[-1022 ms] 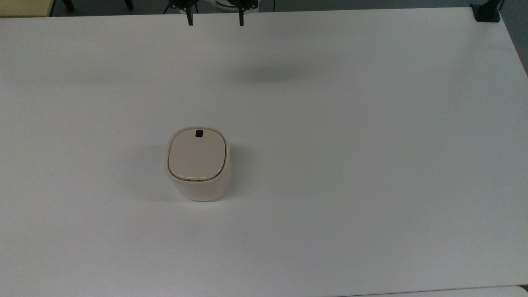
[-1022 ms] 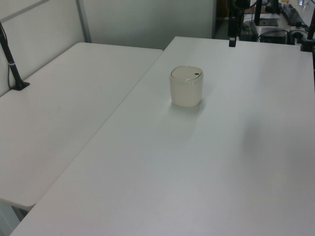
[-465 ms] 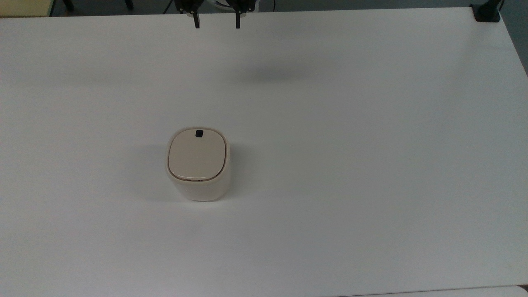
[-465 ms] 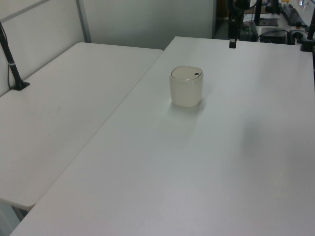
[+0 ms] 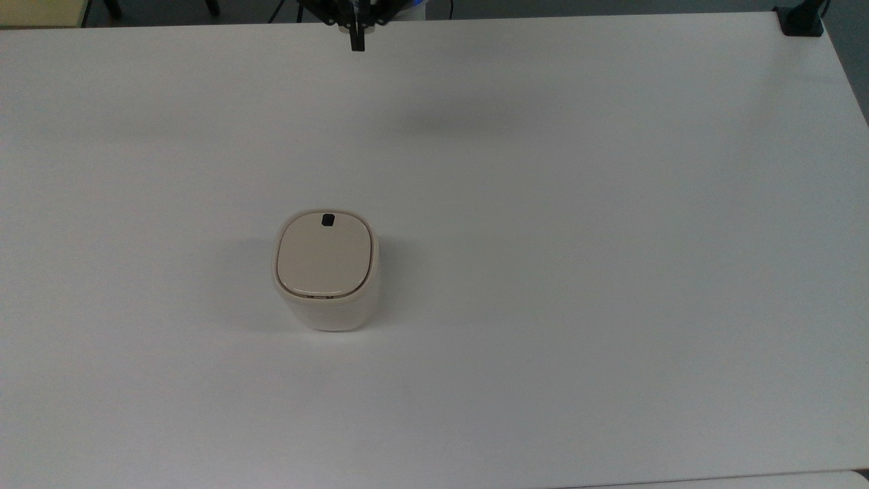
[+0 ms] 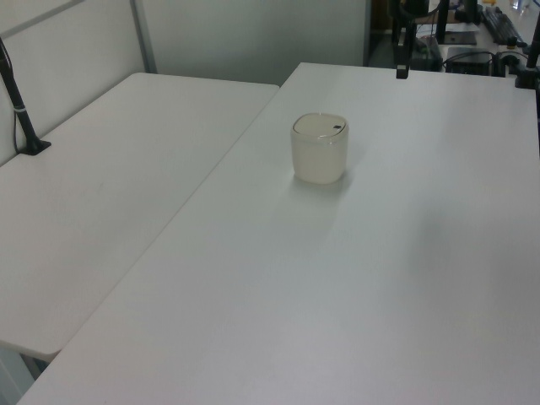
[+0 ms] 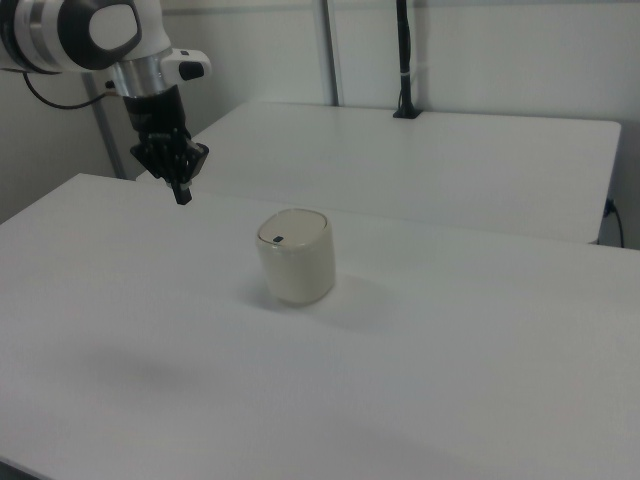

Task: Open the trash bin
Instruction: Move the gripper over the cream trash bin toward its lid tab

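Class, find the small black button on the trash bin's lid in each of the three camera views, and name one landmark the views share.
Top view: the black button sits at the lid's upper edge, left of the picture's centre.
Left view: the button is at the lid's right edge, above the picture's centre.
Right view: the button is at the lid's left edge, near the picture's centre.
Shared landmark: the trash bin itself, lid closed, alone on the white table.

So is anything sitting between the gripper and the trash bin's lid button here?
Nothing visible. The gripper, fingers shut, hangs above bare table apart from the trash bin. The lid lies flat and closed, its black button uncovered on the edge facing the gripper.
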